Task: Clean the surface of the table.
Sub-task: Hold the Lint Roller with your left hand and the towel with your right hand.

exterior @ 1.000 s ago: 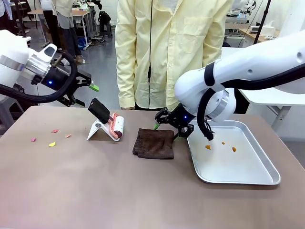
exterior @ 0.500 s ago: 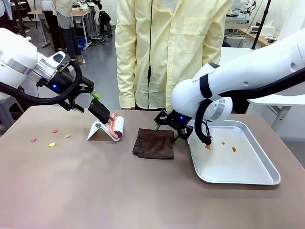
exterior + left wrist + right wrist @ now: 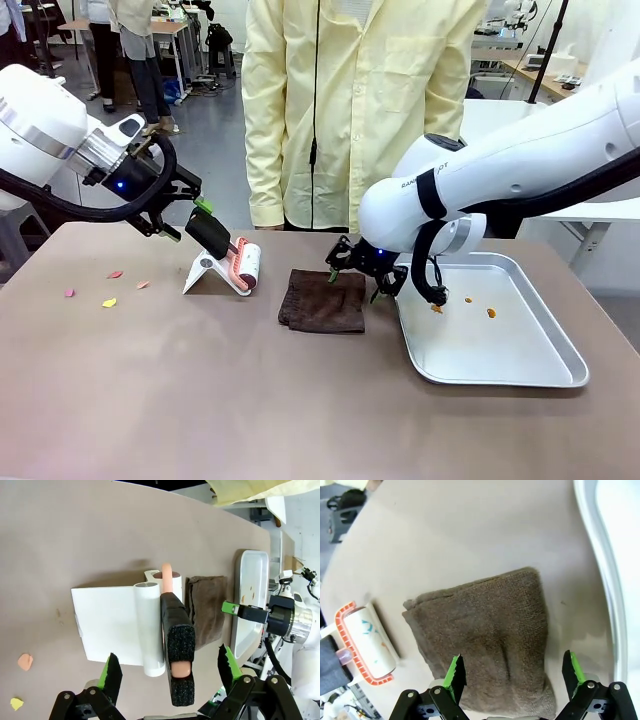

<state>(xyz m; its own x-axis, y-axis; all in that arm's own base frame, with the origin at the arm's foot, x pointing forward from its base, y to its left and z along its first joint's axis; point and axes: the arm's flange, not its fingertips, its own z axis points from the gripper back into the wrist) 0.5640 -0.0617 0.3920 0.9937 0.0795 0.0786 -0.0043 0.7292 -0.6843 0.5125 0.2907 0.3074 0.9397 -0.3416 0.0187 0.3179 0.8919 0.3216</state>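
Barely started, by my reading.

Front view: coloured paper scraps (image 3: 108, 288) lie on the far-left part of the worktop (image 3: 250, 400), and no wiped area shows. Left tool (image 3: 185, 213), jaws apart, hangs at the black handle of the lint roller (image 3: 240, 265), which sits on its white stand (image 3: 203, 273). Right tool (image 3: 356, 283), jaws apart, hovers at the right edge of the brown cloth (image 3: 322, 300), beside the tray (image 3: 505, 375) holding a few orange crumbs (image 3: 437, 308).

Left wrist view: green pads (image 3: 111, 672) straddle the roller handle with a gap on each side.

Right wrist view: open pads (image 3: 454, 672) bracket one end of the cloth, nothing clamped.

Remaining, as I judge it: grasp, gather scraps, wipe.
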